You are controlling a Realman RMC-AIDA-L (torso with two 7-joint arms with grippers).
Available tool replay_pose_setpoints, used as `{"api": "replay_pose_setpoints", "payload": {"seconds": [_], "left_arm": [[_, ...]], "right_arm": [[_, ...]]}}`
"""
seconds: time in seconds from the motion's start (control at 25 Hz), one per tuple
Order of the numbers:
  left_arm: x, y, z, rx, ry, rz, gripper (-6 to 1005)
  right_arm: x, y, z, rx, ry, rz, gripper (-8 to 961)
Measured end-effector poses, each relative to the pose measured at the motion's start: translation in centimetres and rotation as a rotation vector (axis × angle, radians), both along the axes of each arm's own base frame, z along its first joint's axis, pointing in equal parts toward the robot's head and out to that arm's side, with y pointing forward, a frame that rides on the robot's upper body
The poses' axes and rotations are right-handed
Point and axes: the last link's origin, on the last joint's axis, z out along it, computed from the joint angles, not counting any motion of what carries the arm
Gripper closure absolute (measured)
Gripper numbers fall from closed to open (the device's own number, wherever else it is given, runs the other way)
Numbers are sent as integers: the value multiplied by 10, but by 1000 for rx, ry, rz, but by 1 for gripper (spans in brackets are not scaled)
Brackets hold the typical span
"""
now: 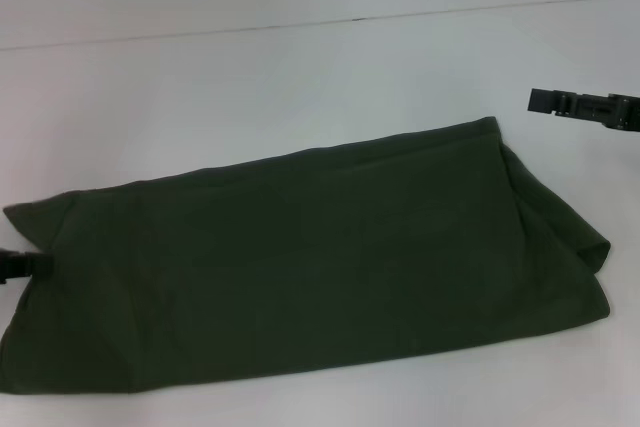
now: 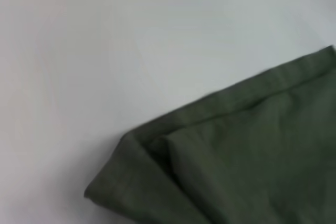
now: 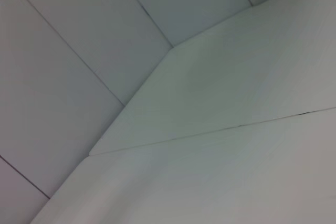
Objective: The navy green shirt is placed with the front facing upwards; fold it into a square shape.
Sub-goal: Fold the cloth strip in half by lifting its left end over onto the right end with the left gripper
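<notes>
Shirt: navy green shirt point(image 1: 300, 267) is lying folded lengthwise across the white table point(image 1: 300, 67), plain side up.
Left gripper point(image 1: 15, 264): touching the shirt's left end; grip unclear.
Right gripper point(image 1: 540, 100): hovering off the shirt's right end; fingers unclear.

- The shirt point(image 1: 300, 267) lies folded in a long shape on the white table point(image 1: 250, 77).
- The left gripper point(image 1: 22, 263) touches its left edge.
- The right gripper point(image 1: 580, 105) is up off the shirt.
</notes>
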Motion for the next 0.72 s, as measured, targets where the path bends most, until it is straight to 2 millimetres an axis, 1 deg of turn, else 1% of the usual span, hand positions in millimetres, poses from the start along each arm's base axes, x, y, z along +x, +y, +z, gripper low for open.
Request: {"api": "replay_pose_setpoints", "payload": {"seconds": [0.4, 0.72], "left_arm": [[15, -1, 9, 10, -52, -28, 997], [33, 5, 13, 20, -75, -37, 997]], "right_arm": [[-1, 1, 0, 1, -1, 4, 100], [-4, 3, -1, -2, -1, 11, 99]]}}
